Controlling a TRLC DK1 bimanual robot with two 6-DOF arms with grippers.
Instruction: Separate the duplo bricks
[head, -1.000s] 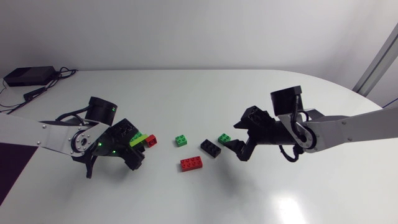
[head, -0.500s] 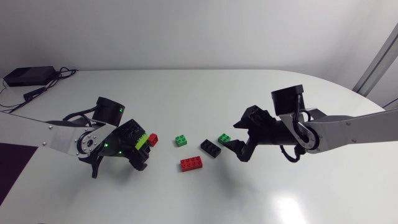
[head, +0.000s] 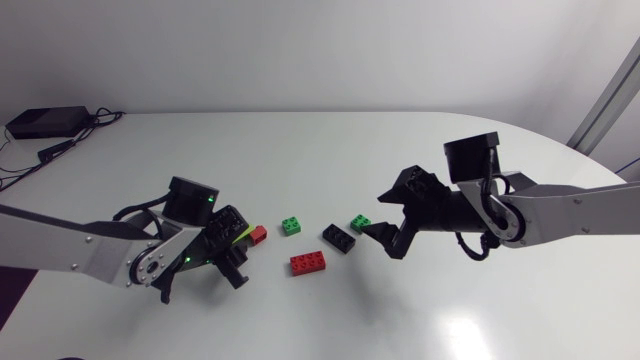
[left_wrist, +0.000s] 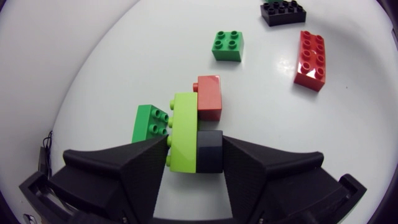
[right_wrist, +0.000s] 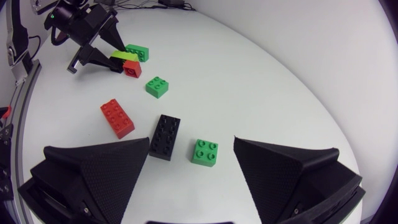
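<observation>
Wide-spread claw (right_wrist: 191, 142), 1 small green brick (right_wrist: 205, 152) between its fingers (right_wrist: 106, 174)

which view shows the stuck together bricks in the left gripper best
Left wrist view: the brick cluster sits close, its lime, red and dark bricks all distinct, clamped in the left gripper. The head view shows only lime and red tips past the gripper; the right wrist view shows the cluster small and distant.

Head view: at a slant, looking down on the table (head: 320, 150).
Left wrist view: very near the brick cluster (left_wrist: 185, 130); red brick (left_wrist: 311, 60) at 1 o'clock.
Right wrist view: farther back; cluster at 11 o'clock.
Shared: red brick, all three.
</observation>
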